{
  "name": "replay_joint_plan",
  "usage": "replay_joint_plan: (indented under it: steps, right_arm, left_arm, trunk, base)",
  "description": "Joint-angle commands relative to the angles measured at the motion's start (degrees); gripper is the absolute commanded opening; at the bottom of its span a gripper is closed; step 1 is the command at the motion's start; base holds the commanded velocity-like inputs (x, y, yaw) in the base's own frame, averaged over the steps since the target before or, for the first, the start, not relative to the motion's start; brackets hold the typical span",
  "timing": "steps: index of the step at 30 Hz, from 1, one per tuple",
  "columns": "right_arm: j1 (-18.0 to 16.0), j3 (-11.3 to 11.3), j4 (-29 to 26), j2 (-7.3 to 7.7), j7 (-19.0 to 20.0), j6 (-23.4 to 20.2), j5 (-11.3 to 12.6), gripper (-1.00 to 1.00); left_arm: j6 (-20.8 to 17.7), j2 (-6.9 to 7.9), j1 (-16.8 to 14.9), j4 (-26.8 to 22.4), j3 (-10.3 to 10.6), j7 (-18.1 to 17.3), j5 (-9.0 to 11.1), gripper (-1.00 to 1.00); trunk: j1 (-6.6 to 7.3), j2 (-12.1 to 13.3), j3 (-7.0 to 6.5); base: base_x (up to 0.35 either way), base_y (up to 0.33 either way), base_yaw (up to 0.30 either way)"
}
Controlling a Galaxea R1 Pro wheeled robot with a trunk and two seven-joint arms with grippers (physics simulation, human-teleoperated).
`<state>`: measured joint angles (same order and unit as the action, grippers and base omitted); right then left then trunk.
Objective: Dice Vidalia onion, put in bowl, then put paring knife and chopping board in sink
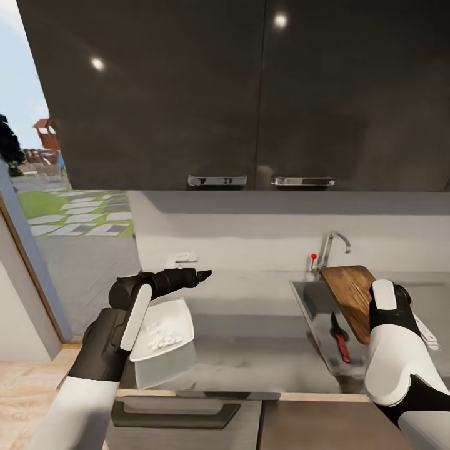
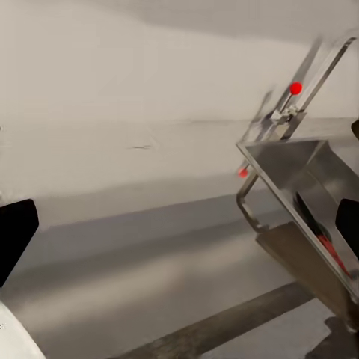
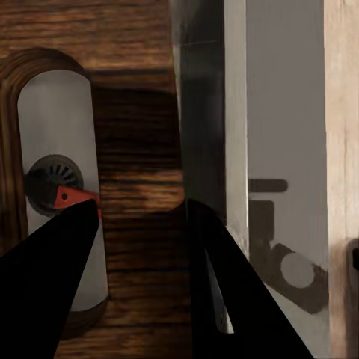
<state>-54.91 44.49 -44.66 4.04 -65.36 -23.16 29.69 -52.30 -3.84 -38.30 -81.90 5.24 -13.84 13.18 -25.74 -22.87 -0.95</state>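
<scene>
Chopping board (image 1: 347,295) tilted over the sink (image 1: 315,310), long axis sloping down into the basin beside the paring knife (image 1: 340,340); right end effector (image 3: 142,247) closed on its handle-slot end.

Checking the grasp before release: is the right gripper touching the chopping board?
Touching. The right wrist view shows the right gripper closed over the chopping board edge.

Glossy black upper cabinets (image 1: 250,94), pale grey backsplash (image 1: 250,237), window (image 1: 37,156) onto a sunlit lawn.
</scene>
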Motion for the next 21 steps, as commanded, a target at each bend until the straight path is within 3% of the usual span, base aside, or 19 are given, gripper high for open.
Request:
replay_joint_plan:
  steps: [1, 16, 21]
  right_arm:
    - [0.0, 0.0, 0.0, 0.01, -0.2, -0.5, 0.1, -1.0]
    - [0.0, 0.0, 0.5, 0.0, -0.1, -0.5, 0.2, -1.0]
    - [0.0, 0.0, 0.6, 0.0, -0.1, -0.5, 0.2, -1.0]
  left_arm:
    - [-0.2, -0.03, 0.0, 0.0, -0.1, -0.2, -0.1, 1.0]
    - [-0.2, -0.03, 0.0, 0.0, -0.1, -0.2, -0.1, 1.0]
    - [-0.2, -0.03, 0.0, 0.0, -0.1, -0.2, -0.1, 1.0]
  trunk:
    - [-0.04, -0.1, 0.02]
    - [-0.04, -0.1, 0.02]
    - [-0.04, -0.1, 0.02]
  base:
    - [0.13, 0.0, 0.0]
    - [0.026, 0.0, 0.0]
    - [0.205, 0.0, 0.0]
